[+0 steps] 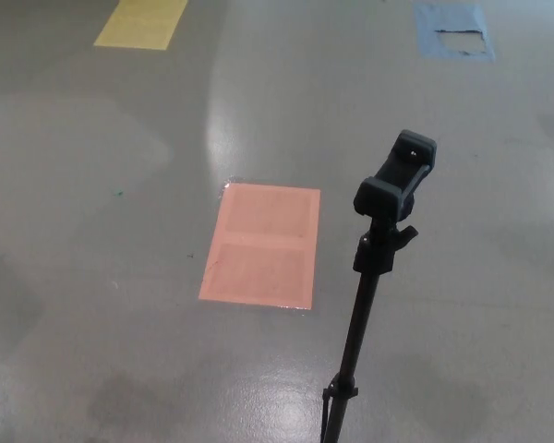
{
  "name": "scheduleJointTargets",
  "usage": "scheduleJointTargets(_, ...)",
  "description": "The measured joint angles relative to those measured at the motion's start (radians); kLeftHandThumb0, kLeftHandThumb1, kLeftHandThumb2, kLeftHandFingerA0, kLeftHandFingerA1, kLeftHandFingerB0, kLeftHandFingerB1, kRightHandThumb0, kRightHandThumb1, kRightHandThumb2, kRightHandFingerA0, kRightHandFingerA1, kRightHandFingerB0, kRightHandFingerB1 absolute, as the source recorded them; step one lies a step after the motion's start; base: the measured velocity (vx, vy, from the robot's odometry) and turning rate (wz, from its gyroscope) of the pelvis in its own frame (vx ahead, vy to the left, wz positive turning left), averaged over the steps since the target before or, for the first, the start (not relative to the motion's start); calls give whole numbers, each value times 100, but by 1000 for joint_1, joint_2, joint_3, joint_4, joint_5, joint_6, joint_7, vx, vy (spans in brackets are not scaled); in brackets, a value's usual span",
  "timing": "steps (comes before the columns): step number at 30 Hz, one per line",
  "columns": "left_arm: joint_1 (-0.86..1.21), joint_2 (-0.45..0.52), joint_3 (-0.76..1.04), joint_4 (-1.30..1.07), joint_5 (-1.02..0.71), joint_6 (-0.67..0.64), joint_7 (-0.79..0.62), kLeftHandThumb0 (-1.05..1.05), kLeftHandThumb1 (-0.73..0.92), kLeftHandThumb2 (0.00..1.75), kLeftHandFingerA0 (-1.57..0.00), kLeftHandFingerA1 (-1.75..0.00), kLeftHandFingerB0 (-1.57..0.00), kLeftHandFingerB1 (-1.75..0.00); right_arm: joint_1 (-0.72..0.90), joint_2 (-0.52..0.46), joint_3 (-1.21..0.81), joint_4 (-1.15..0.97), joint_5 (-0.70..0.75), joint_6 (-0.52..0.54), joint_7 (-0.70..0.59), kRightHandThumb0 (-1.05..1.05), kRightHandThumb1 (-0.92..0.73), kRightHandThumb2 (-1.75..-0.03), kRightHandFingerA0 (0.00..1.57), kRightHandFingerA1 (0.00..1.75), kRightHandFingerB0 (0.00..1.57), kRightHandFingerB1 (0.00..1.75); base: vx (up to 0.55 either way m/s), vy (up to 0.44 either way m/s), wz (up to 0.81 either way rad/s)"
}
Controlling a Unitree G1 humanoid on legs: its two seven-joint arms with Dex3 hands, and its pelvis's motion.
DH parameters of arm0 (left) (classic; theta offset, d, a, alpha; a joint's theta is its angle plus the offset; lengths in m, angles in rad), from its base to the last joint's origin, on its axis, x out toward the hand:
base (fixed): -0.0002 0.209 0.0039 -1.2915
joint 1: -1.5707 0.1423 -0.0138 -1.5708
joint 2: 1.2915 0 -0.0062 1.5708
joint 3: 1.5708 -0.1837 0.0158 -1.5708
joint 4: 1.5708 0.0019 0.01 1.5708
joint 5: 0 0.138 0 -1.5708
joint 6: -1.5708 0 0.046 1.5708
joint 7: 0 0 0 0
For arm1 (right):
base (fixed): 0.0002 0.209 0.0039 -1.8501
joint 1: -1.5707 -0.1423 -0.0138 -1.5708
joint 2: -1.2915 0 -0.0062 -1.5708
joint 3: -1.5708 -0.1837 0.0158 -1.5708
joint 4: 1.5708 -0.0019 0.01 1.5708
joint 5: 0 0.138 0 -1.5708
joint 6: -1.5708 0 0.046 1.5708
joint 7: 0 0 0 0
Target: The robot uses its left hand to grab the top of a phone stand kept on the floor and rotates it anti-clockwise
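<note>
1. Standing upright on the grey floor (92, 277), right of centre and near: black phone stand (369, 305).
2. Running up from the near edge: thin pole, topped by a knobbed joint and an empty clamp (397, 175) tilted toward the far right.
3. Showing only the upper part of the pole; base and feet cut off by the near edge.
4. Lying flat just left of the stand, at mid-distance: pink rectangle (263, 243), marked by a faint seam across its middle.
5. Sitting far left, cut by the far edge: yellow rectangle (141, 22).
6. Sitting far right, also at the far edge: blue patch (452, 29), torn or worn through near its centre so that grey shows.
7. Glaring off the floor: a pale streak of light running from far to near, left of the stand.
8. Touching the stand: nothing visible.
9. Appearing nowhere in the head view: left hand and right hand, so cannot tell whether either is released, clenched or grasping anything.
</note>
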Motion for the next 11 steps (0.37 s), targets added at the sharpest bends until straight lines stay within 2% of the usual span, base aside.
scheduleJointTargets(6,-4,-16,0,0,6,0,3,-67,81,67,-29,-32,-8,-21,0,-8,-1,-1,0,-6,-2,-48,-71,-80,31,46,12,36,0,0,0)
scheduleJointTargets(7,-5,-21,0,0,7,0,3,-70,68,98,-29,-48,-3,-28,0,-10,-2,-2,1,-7,-2,-48,-70,-81,32,47,13,36,0,0,0)
scheduleJointTargets(9,-6,-30,-3,-1,12,1,5,-70,68,98,-29,-48,-3,-28,3,-18,-7,-3,2,-10,-1,-48,-70,-81,32,47,13,36,0,0,0)
scheduleJointTargets(10,-6,-30,-3,-2,13,1,5,-66,81,66,-31,-32,-9,-21,4,-19,-8,-3,2,-9,-1,-47,-70,-80,34,48,13,37,0,0,0)
scheduleJointTargets(11,-6,-31,-3,-2,14,1,5,-66,81,66,-31,-32,-9,-21,4,-20,-8,-3,2,-10,-1,-47,-70,-80,34,48,13,37,0,0,0)
